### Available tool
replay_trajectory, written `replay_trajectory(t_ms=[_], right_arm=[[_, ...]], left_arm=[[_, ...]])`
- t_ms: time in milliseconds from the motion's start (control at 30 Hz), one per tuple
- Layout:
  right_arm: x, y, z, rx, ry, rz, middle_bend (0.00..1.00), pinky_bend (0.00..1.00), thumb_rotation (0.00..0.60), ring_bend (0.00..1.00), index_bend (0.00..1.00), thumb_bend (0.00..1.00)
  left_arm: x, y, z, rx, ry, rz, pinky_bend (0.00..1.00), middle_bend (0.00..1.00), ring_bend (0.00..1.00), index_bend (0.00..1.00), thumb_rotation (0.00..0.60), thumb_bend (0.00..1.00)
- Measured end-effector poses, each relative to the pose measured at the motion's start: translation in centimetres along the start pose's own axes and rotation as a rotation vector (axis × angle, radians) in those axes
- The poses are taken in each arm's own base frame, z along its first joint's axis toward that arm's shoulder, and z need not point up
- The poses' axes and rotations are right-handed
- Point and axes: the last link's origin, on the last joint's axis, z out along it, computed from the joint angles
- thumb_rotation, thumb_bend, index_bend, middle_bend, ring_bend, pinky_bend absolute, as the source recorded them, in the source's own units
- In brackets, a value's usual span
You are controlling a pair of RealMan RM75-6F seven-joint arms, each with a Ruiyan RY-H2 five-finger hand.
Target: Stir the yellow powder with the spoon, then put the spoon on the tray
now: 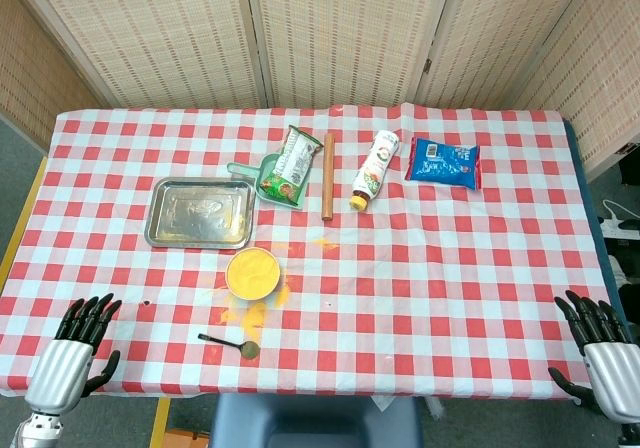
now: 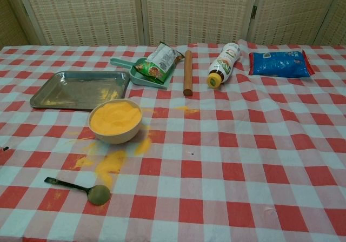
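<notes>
A white bowl (image 1: 252, 273) (image 2: 115, 121) filled with yellow powder stands left of the table's middle. Spilled powder (image 2: 111, 161) lies on the cloth in front of it. The spoon (image 1: 232, 344) (image 2: 80, 188) lies flat near the front edge, its round end to the right. A silver tray (image 1: 199, 212) (image 2: 81, 88) sits behind the bowl to the left. My left hand (image 1: 78, 342) hovers at the front left corner, fingers spread, holding nothing. My right hand (image 1: 598, 342) is at the front right corner, also spread and empty. Neither hand appears in the chest view.
Behind the bowl are a green dustpan (image 1: 250, 176) with a snack packet (image 1: 288, 167) on it, a wooden rolling pin (image 1: 327, 175), a lying sauce bottle (image 1: 375, 170) and a blue packet (image 1: 443, 161). A folding screen stands behind the table.
</notes>
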Motion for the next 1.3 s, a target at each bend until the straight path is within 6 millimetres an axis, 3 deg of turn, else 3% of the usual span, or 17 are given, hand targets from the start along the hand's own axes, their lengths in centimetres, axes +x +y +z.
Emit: replay_trajectory(t_ms=[167, 233, 300, 367, 433, 467, 600, 967, 1300], right_arm=[[-0.3, 0.0, 0.4, -0.006, -0.013, -0.004, 0.00, 0.00, 0.600, 0.00, 0.00, 0.12], [-0.3, 0.0, 0.6, -0.007, -0.011, -0.004, 0.00, 0.00, 0.600, 0.00, 0.00, 0.12], [-0.3, 0.0, 0.7, -0.010, -0.010, -0.004, 0.00, 0.00, 0.600, 0.00, 0.00, 0.12], [-0.4, 0.0, 0.9, -0.013, -0.013, -0.005, 0.00, 0.00, 0.600, 0.00, 0.00, 0.12], [-0.5, -0.1, 1.0, -0.011, -0.013, -0.008, 0.00, 0.00, 0.600, 0.00, 0.00, 0.12], [-0.5, -0.1, 1.0, -0.009, -0.015, -0.010, 0.00, 0.00, 0.600, 0.00, 0.00, 0.12], [-0.8, -0.3, 1.1, -0.002, -0.041, -0.011, 0.00, 0.00, 0.600, 0.00, 0.00, 0.12], [-0.8, -0.1, 1.2, -0.014, -0.047, -0.013, 0.00, 0.00, 0.600, 0.00, 0.00, 0.12], [-0.6, 0.1, 1.1, -0.028, -0.041, -0.012, 0.00, 0.00, 0.600, 0.00, 0.00, 0.12]], left_arm=[[-0.6, 0.8, 0.4, -0.034, -0.024, -0.013, 0.05, 0.01, 0.00, 0.00, 0.600, 0.46], [-0.8, 1.0, 0.5, -0.042, -0.026, -0.003, 0.23, 0.11, 0.07, 0.00, 0.600, 0.46], [-1.1, 1.4, 0.8, -0.055, -0.025, 0.026, 0.51, 0.40, 0.35, 0.02, 0.600, 0.46], [-1.5, 2.1, 1.0, -0.074, -0.025, 0.068, 0.78, 0.78, 0.72, 0.09, 0.600, 0.46], [-2.0, 2.8, 1.3, -0.102, -0.038, 0.104, 0.91, 0.96, 0.88, 0.18, 0.600, 0.46], [-2.5, 3.3, 1.5, -0.125, -0.056, 0.123, 0.94, 0.99, 0.92, 0.22, 0.600, 0.46], [-3.9, 4.9, 2.4, -0.218, -0.129, 0.126, 1.00, 1.00, 0.99, 0.30, 0.600, 0.46], [-7.8, 8.8, 6.1, -0.347, -0.358, 0.102, 1.00, 1.00, 1.00, 0.29, 0.600, 0.46], [-9.0, 10.9, 8.1, -0.377, -0.316, 0.179, 1.00, 1.00, 1.00, 0.33, 0.600, 0.46]])
